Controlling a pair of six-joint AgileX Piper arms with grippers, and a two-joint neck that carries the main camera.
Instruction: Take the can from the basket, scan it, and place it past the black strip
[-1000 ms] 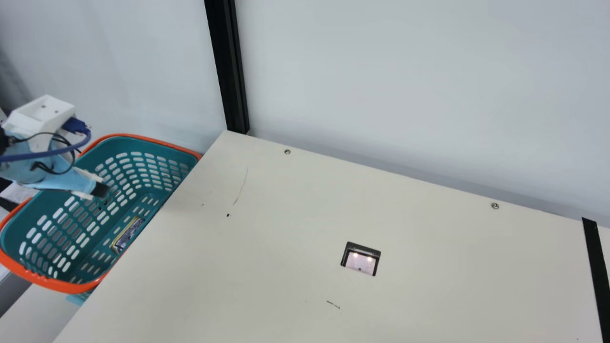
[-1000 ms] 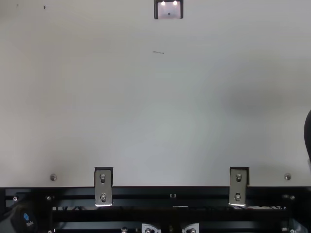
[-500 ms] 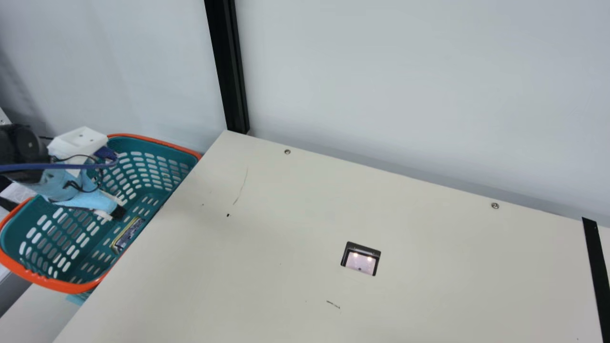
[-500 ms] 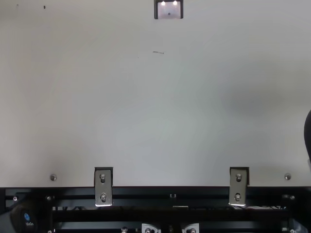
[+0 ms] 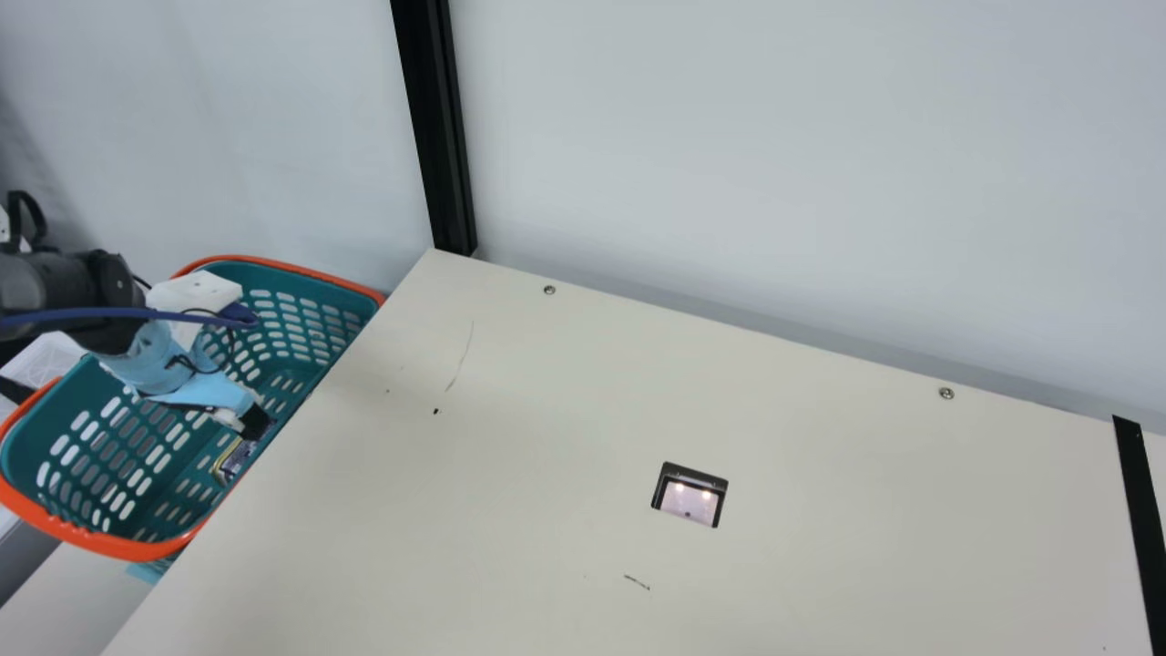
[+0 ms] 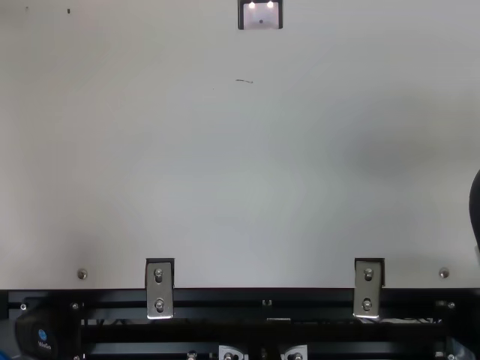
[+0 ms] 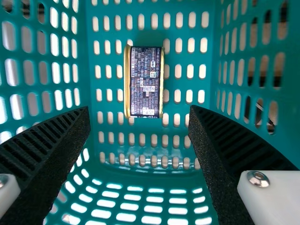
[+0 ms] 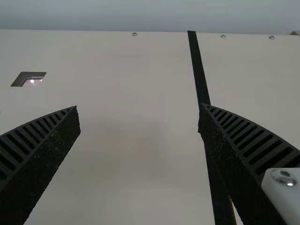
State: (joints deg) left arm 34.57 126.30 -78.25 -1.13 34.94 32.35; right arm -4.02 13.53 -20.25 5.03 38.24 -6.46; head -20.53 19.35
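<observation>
Teal plastic with an orange rim, the basket [image 5: 100, 544] stands beside the cream table [image 5: 510, 437] on my left, and I have my left gripper [image 5: 253, 422] lowered into it, pointing down. In the main view its dark tip lies across one end of the can [image 7: 145, 84], which rests on the basket's slotted floor near the side by the table. Seen from my left wrist, the two ribbed fingers of that left gripper [image 7: 139, 112] are spread wide, and the can lies beyond their tips, in line with the gap between them. It is on its side, gold along both edges, its dark panel of pale print turned up at me. How near my tips come to it, I can't fairly judge from these angles.

My right gripper [image 8: 139, 115] is spread too, over the tabletop; past one of its fingers runs the black strip [image 5: 1139, 510]. Between the basket and that strip, the scanner window [image 5: 690, 501] sits set into the table, two small lights glowing in it.
</observation>
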